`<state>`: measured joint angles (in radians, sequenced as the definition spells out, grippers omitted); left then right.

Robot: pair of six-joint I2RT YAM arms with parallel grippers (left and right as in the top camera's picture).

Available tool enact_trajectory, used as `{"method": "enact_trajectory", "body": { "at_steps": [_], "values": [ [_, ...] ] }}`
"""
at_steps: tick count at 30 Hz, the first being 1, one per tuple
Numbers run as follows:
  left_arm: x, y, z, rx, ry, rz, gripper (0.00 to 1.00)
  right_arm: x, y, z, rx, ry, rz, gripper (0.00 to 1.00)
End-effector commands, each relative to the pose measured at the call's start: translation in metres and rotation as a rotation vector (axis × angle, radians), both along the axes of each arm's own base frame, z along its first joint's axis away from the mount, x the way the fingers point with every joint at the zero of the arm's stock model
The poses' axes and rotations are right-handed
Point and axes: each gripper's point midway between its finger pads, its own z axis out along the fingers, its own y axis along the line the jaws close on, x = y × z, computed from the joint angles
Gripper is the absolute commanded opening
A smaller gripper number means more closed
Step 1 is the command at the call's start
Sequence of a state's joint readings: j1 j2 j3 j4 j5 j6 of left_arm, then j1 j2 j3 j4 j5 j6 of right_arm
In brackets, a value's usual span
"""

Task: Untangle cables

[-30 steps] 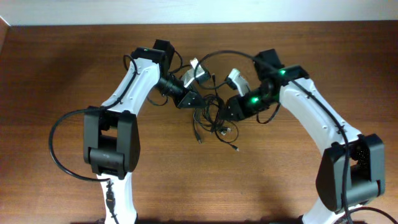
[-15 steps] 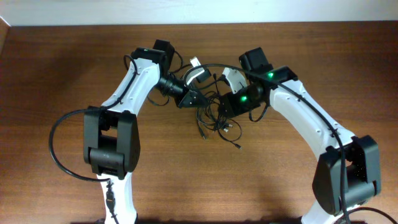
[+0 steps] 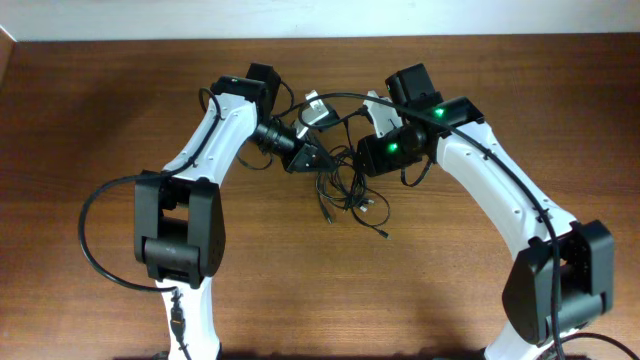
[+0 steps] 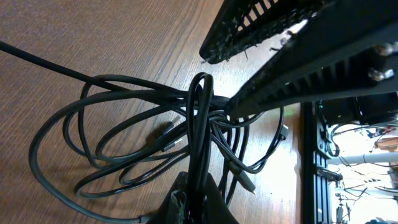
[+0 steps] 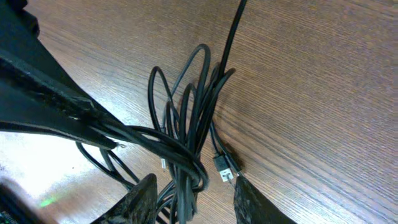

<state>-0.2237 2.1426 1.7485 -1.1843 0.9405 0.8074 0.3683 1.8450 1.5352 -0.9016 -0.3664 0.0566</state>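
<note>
Your left pincer (image 4: pixel 191 200) is closed almost fully on the thin black flexible cables (image 4: pixel 198 137). A tight sheaf of strands runs up between its two dark fingers and is pinched there. The loose loops fan out ahead of it and to one side, hanging above the brown wood-grain table (image 4: pixel 74 43). Your right pincer (image 5: pixel 193 186) stands partly open, its black fingers closing, and the gathered bundle passes through the gap between them. You cannot tell from its wrist view whether either finger touches a strand, and it has hold of nothing. Just beyond one of the right pincer's fingertips, a small connector plug (image 5: pixel 222 168) with a pale tip hangs above the wood beside the bundle. From overhead, the two pincers face each other closely across the knot, with the left one's tips reaching into the space in front of the right one. The rest of the tangle trails away from both, toward the robot's bases, and ends in loose plug ends apart from either pincer.
</note>
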Motion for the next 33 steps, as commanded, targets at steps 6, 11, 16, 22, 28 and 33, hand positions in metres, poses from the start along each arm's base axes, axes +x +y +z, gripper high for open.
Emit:
{"method": "enact_trajectory", "body": {
  "at_steps": [6,11,16,22,28,33],
  "values": [
    [0.0,-0.004,0.023,-0.065,-0.016,0.009,0.0,-0.002,0.005,-0.006,-0.05,0.026,-0.082,0.34],
    [0.001,-0.005,0.024,-0.069,-0.001,0.023,0.0,-0.009,0.008,-0.014,-0.077,0.035,-0.069,0.34],
    [0.0,-0.007,0.027,-0.086,0.004,0.023,0.0,-0.007,0.009,-0.017,-0.063,0.037,-0.095,0.33],
    [0.002,-0.008,0.028,-0.09,0.024,0.042,0.0,-0.011,0.021,-0.004,0.011,0.045,-0.067,0.04],
    [0.02,-0.005,0.018,-0.012,0.103,0.179,0.0,-0.048,0.048,0.06,0.237,0.027,0.152,0.04],
    [0.044,0.019,-0.013,0.221,0.146,0.391,0.0,-0.05,0.048,0.099,0.27,-0.099,0.204,0.04]
  ]
}}
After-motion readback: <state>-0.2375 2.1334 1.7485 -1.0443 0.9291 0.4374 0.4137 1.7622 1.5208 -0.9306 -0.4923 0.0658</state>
